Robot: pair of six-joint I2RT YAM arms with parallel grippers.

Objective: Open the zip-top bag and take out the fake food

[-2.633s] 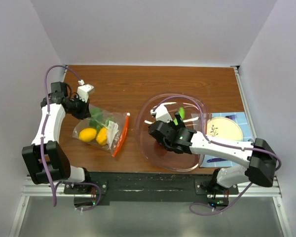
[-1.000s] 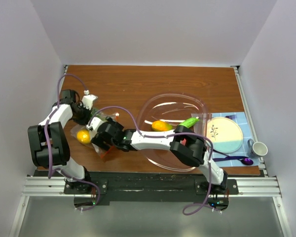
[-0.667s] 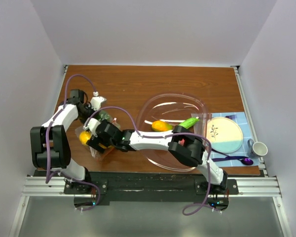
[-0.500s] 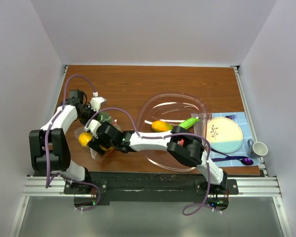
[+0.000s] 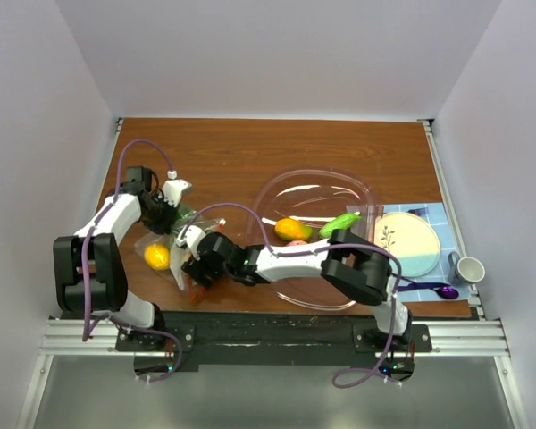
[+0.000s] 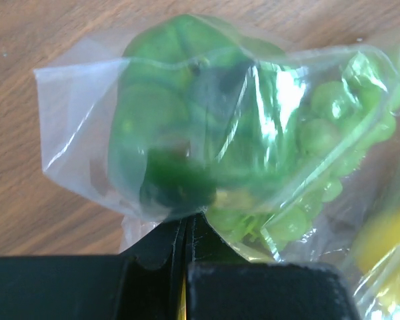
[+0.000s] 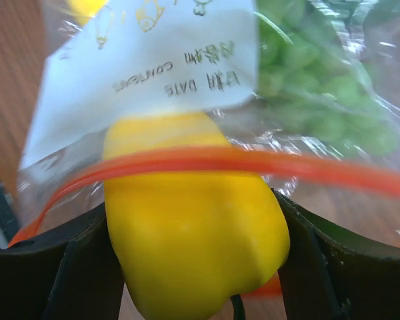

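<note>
The zip-top bag point(image 5: 167, 239) lies at the table's left; it also fills the left wrist view point(image 6: 87, 133). My left gripper point(image 5: 171, 217) is shut on the bag's far edge point(image 6: 187, 223), next to a green pepper point(image 6: 180, 127) and green grapes point(image 6: 320, 133) inside it. My right gripper point(image 5: 197, 268) is shut on a yellow pepper point(image 7: 193, 233) at the bag's mouth, with the red-orange zip strip point(image 7: 307, 168) crossing over it. Another yellow fruit point(image 5: 157, 257) lies in the bag. An orange fruit point(image 5: 292, 229) and a green vegetable point(image 5: 339, 222) lie in the bowl.
The large clear pinkish bowl point(image 5: 277, 188) stands right of the bag, under my right arm. A blue mat with a round plate point(image 5: 406, 241), a purple spoon point(image 5: 433, 289) and a small mug point(image 5: 469, 268) are at the right edge.
My right gripper has pulled toward the near edge and a little right with the yellow pepper; the bag's mouth has followed. My left gripper has stayed shut on the bag.
</note>
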